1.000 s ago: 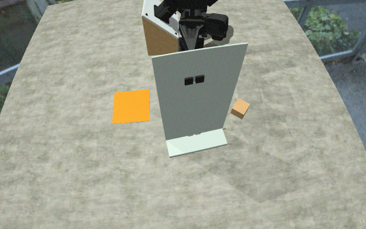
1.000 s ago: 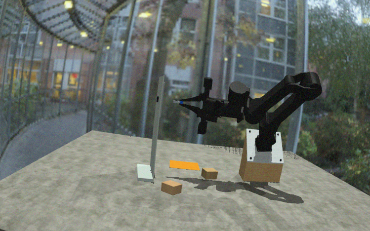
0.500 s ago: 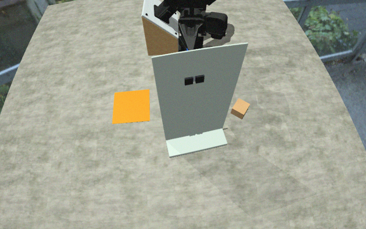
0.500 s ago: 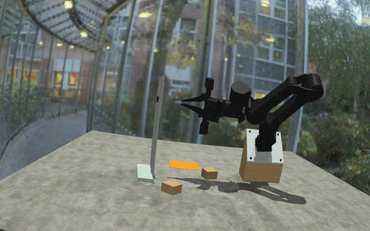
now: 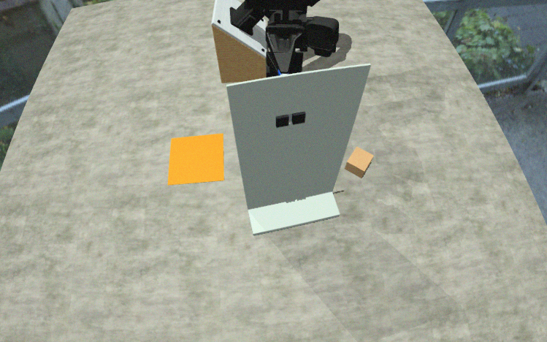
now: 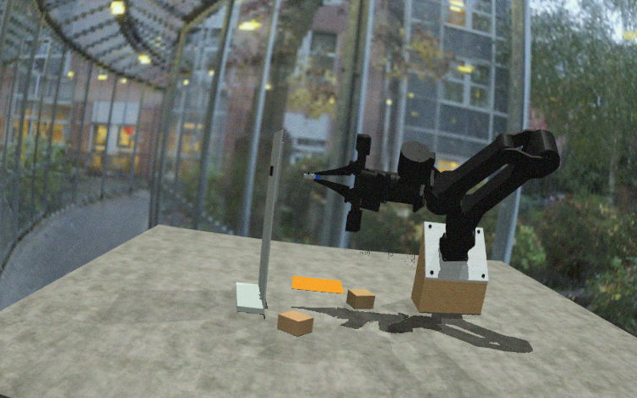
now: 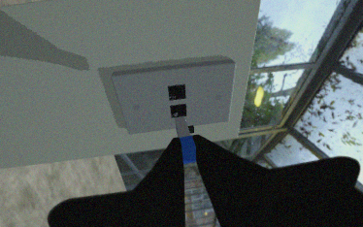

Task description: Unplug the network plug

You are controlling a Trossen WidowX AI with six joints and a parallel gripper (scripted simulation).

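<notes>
We see a mottled pale table [image 5: 96,263] [image 6: 162,346] [image 7: 52,186], cut off along the bottom of the top view. The black WidowX arm [image 5: 323,36] [image 6: 503,166] reaches toward the panel, its upper part cropped out of the top view. The grey-green upright panel [image 5: 296,157] [image 6: 267,222] [image 7: 52,97] hides its socket face from us in the top view. The arm's base box [image 5: 241,57] [image 6: 452,297] has wood-coloured sides and a white top plate, cropped in the top view. The orange marked square [image 5: 196,159] [image 6: 316,284] lies flat on the table. On the panel's socket face we find a grey wall plate [image 7: 208,87]. One wooden block [image 5: 359,161] [image 6: 294,322] sits near the panel; another wooden block [image 6: 360,298] sits near the square.

Our gripper [image 5: 280,73] [image 6: 316,176] [image 7: 185,142] has its fingers nearly together, clamped on the blue part of the network plug [image 5: 279,71] [image 6: 309,176] [image 7: 188,149]. The plug is out and held in the air, apart from the panel; only a blue sliver shows from above. We see an upper socket [image 7: 177,92] and a lower socket [image 7: 178,111], partly covered by the plug's grey nose. The thin tab is too small to make out.
</notes>
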